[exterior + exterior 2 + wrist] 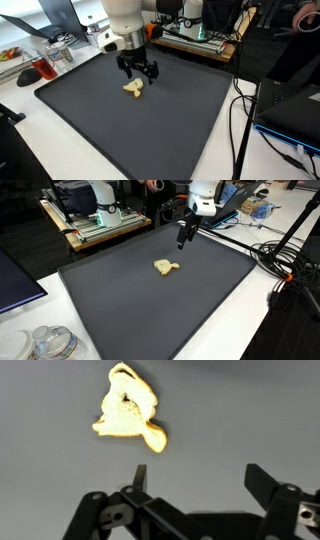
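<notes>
The black two-fingered gripper [138, 72] hangs above a dark grey rectangular mat [160, 130] with its jaws spread wide and nothing between them. A small pale-yellow, crumpled, soft-looking lump [134, 88] lies on the mat around the middle of its far half, near the gripper but not touching it. In the wrist view the lump [130, 408] sits beyond the fingertips [140, 476], off to the left.

Even light; wrist view perhaps soft
</notes>
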